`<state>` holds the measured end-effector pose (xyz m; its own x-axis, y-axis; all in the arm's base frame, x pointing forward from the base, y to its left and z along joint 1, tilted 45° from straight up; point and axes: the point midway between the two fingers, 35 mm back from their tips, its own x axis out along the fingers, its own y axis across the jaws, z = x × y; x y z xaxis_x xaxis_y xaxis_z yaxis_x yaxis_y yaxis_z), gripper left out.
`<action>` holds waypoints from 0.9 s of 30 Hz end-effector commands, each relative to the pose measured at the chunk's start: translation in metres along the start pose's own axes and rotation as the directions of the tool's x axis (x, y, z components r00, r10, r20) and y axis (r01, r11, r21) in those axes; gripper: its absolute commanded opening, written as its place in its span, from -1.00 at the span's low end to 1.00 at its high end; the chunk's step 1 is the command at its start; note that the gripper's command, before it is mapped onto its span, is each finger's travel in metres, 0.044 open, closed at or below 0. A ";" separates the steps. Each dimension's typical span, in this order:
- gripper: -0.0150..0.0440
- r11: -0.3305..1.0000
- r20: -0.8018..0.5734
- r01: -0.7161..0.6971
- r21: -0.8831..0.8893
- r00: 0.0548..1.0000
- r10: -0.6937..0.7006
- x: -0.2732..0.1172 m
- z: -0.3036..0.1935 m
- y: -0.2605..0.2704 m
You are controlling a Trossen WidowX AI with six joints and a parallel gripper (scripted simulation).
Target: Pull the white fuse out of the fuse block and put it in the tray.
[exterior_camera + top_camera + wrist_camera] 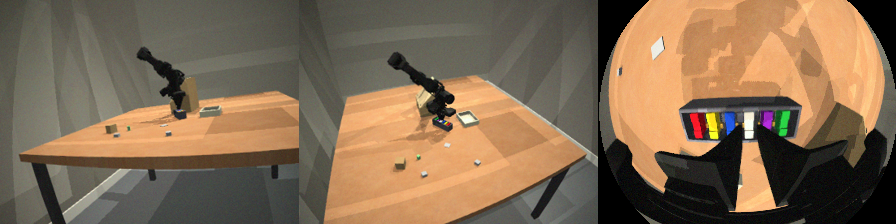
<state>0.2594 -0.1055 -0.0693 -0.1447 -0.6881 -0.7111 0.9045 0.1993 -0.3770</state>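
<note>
i've got the gripper narrowed but gripping nothing, tips straddling the white fuse, which sits seated in the block. risk: fingers clip the blue or purple neighbours on descent. tray sits right.

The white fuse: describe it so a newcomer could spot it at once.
Find the dark fuse block on the wooden table, beside the pale tray. Its slots hold a row of coloured fuses. The white fuse is the only colourless one, between blue and purple.
</note>
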 end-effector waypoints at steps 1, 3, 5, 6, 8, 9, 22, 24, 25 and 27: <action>-0.26 1.000 0.004 0.001 -0.004 1.000 -0.001 0.001 0.000 0.000; -0.26 1.000 0.004 0.001 -0.004 1.000 -0.001 0.003 0.000 0.000; -0.26 1.000 0.004 0.001 -0.004 1.000 -0.001 0.004 0.000 0.000; -0.26 1.000 0.004 0.001 -0.004 1.000 -0.001 0.005 0.000 0.000; -0.26 1.000 0.004 0.001 -0.004 1.000 -0.001 0.007 0.000 0.000; -0.26 1.000 0.004 0.001 -0.004 1.000 -0.001 0.008 0.000 0.000; -0.42 1.000 0.001 -0.001 0.001 1.000 0.001 0.009 0.001 0.000; -0.46 1.000 0.001 -0.001 0.001 1.000 0.001 0.009 0.001 0.000; -0.48 1.000 0.001 -0.001 0.001 1.000 0.001 0.009 0.001 0.000; -0.49 1.000 0.001 -0.001 0.001 1.000 0.001 0.009 0.001 0.000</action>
<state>0.2582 -0.1121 -0.0758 -0.1440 -0.6885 -0.7107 0.9047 0.1994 -0.3765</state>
